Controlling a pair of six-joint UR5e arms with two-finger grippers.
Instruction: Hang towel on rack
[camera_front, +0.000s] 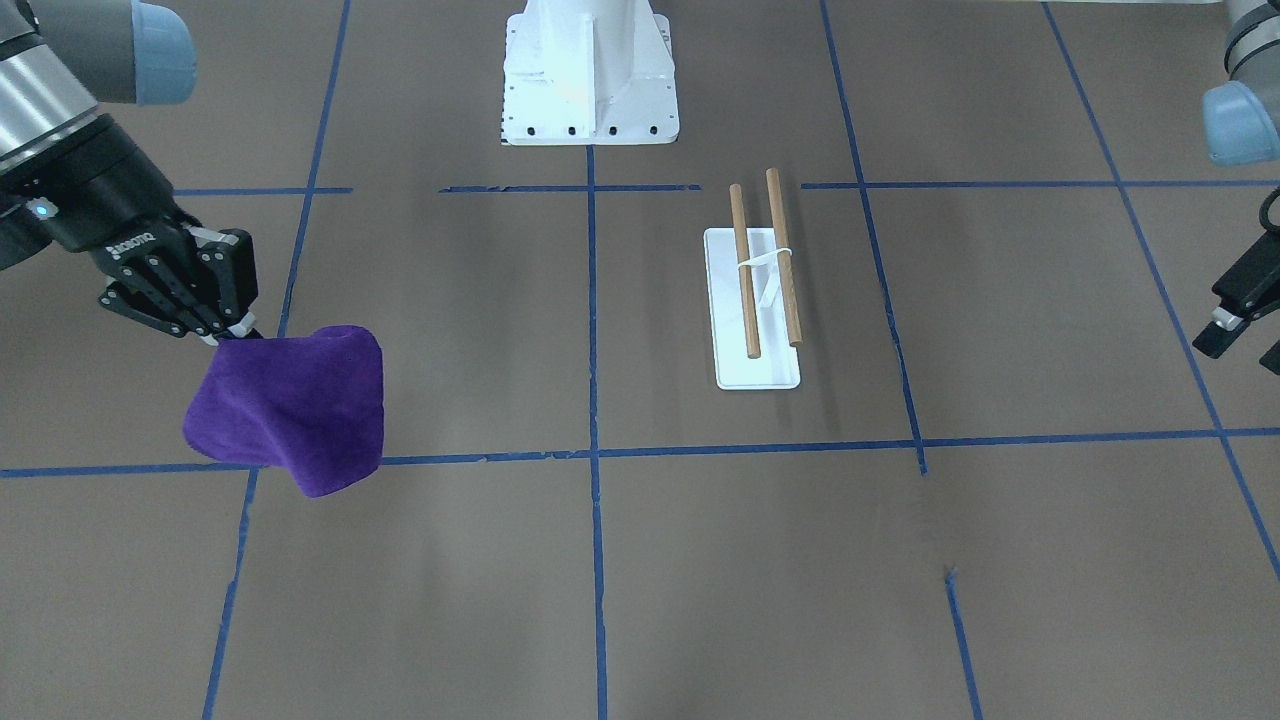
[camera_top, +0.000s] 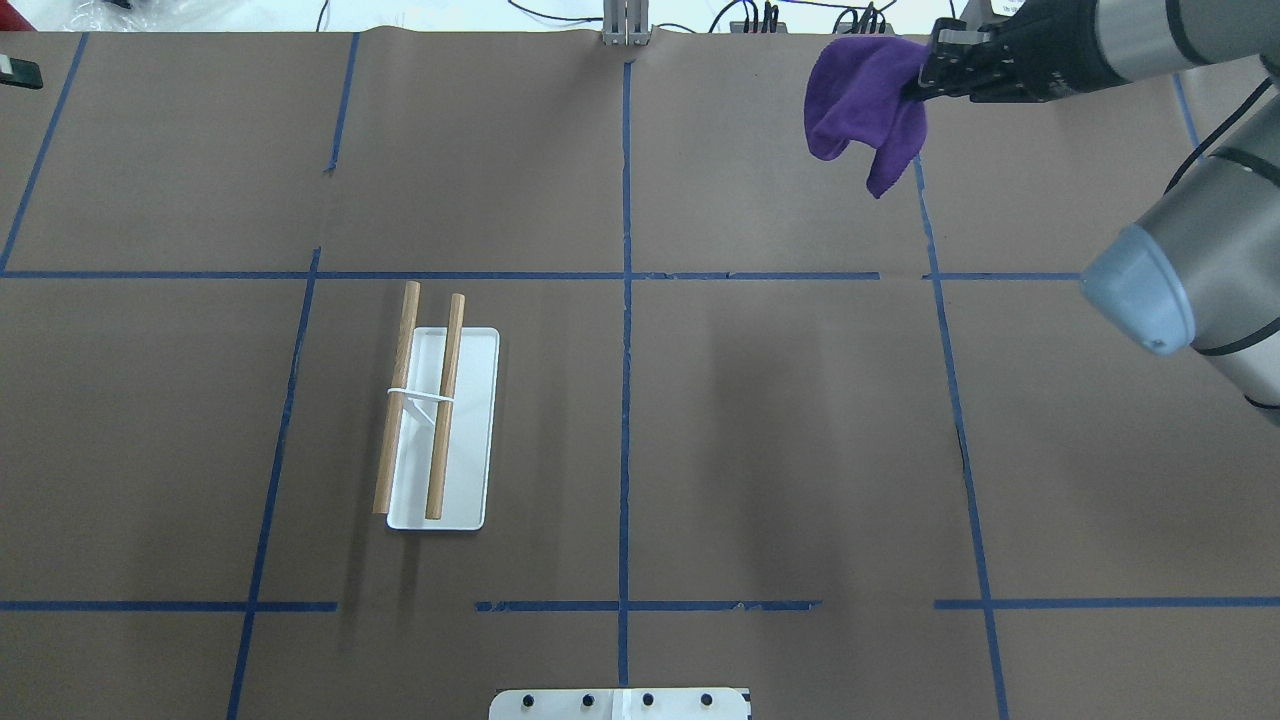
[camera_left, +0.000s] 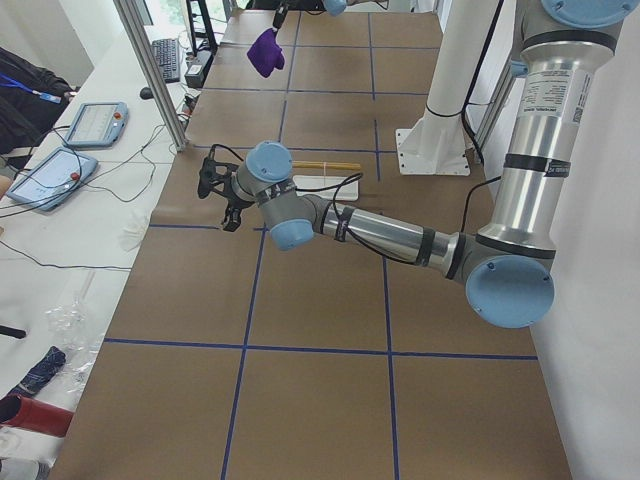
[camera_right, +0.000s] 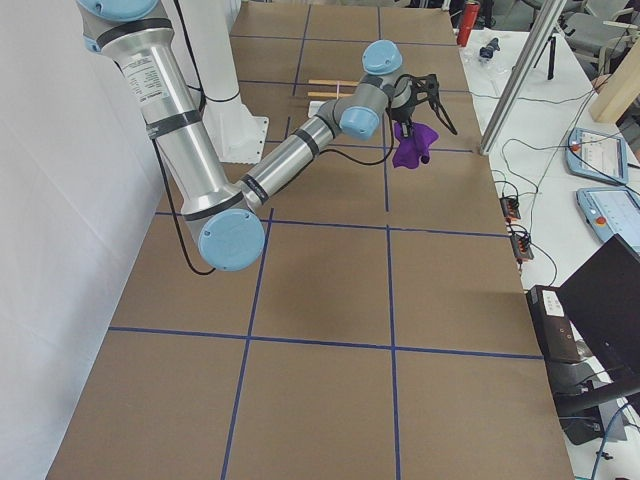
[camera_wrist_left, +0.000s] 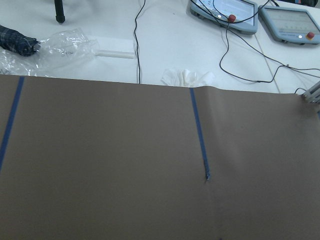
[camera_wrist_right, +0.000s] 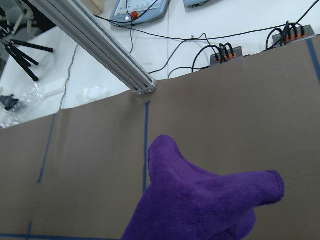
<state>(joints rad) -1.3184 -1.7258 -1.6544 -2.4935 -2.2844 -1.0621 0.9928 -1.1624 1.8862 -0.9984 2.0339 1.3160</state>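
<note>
The purple towel (camera_front: 295, 405) hangs floppy from my right gripper (camera_front: 238, 335), which is shut on its upper corner and holds it above the table. In the overhead view the towel (camera_top: 865, 105) and right gripper (camera_top: 915, 85) are at the far right. The towel fills the bottom of the right wrist view (camera_wrist_right: 200, 200). The rack (camera_front: 765, 265), two brown dowels on a white base (camera_front: 757, 375), stands bare on the robot's left half (camera_top: 430, 400), well apart from the towel. My left gripper (camera_front: 1250, 345) is open and empty, past the rack near the table's left end.
The white robot pedestal (camera_front: 590, 80) is bolted at the table's robot side. Blue tape lines grid the brown table. An aluminium post (camera_wrist_right: 100, 50), cables and teach pendants (camera_wrist_left: 225, 10) lie beyond the far edge.
</note>
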